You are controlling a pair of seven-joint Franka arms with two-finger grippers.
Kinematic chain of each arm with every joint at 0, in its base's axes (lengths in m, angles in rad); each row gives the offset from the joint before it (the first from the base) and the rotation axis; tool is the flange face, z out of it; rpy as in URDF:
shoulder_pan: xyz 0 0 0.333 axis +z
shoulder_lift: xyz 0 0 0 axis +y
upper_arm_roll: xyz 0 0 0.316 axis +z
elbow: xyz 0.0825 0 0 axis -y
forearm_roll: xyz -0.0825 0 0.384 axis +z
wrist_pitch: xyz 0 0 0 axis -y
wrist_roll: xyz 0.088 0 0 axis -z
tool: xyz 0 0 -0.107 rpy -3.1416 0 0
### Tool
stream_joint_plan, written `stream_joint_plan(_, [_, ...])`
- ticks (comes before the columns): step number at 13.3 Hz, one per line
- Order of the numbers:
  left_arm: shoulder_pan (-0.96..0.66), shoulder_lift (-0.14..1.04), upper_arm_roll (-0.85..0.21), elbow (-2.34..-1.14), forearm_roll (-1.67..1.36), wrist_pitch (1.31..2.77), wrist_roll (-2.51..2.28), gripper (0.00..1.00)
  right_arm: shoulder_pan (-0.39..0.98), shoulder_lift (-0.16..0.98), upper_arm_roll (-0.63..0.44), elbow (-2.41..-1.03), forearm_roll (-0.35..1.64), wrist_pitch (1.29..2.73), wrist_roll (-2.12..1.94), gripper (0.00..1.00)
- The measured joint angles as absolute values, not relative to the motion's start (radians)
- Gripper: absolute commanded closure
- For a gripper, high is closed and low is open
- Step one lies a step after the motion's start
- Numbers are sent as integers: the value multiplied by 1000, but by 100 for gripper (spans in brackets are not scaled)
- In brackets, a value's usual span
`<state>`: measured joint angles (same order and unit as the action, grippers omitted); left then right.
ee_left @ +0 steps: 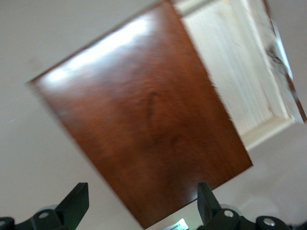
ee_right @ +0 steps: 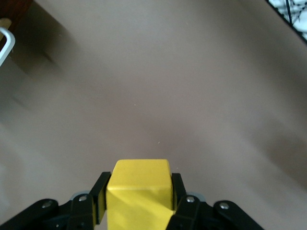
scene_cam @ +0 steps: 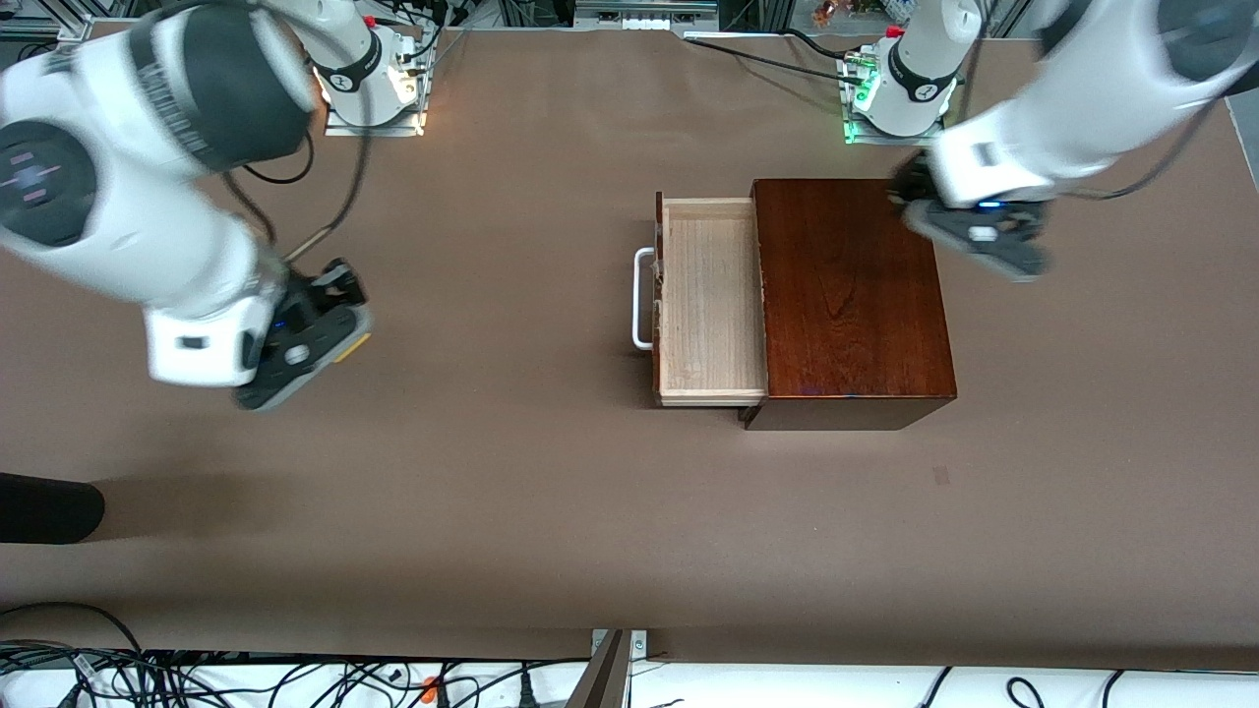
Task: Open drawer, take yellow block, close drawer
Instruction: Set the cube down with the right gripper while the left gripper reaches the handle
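The drawer (scene_cam: 710, 295) is pulled out of the dark-brown box (scene_cam: 851, 295), with its white loop handle (scene_cam: 641, 298) toward the right arm's end. Its pale tray shows nothing inside. My right gripper (scene_cam: 334, 329) is up over bare table toward the right arm's end, apart from the drawer. In the right wrist view it (ee_right: 139, 191) is shut on the yellow block (ee_right: 140, 189), and the handle (ee_right: 5, 45) shows at the edge. My left gripper (scene_cam: 984, 241) is open and empty over the box's corner nearest the left arm's base. Its wrist view shows the box (ee_left: 144, 124) and tray (ee_left: 240, 67).
A brown table cover (scene_cam: 551, 511) lies all around the box. A dark object (scene_cam: 44, 509) lies at the table's edge toward the right arm's end. Cables (scene_cam: 246, 678) run along the edge nearest the front camera.
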<state>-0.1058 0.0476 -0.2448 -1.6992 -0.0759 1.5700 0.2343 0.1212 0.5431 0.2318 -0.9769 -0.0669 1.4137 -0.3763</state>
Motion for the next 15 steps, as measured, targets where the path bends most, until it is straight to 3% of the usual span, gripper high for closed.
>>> stream_joint_plan(2, [-112, 125, -357, -1694, -93, 1622, 283, 0, 77, 518, 196, -1047, -11, 1463, -376, 100])
stream_joint_plan(6, [-123, 348, -536, -1630, -99, 1895, 482, 0, 71, 337, 120, -1485, 7, 1707, -356, 100])
stream_joint_plan(9, [-176, 477, -557, -1585, -94, 2042, 646, 0, 69, 257, 78, -1739, 10, 1846, -280, 100])
stream_joint_plan(11, [-217, 519, -558, -1528, -76, 2060, 707, 0, 65, 251, 69, -1864, 10, 1988, -237, 100])
stream_joint_plan(15, [-312, 588, -561, -1493, 55, 2100, 754, 0, 64, 311, 64, -1969, 10, 2193, -192, 100])
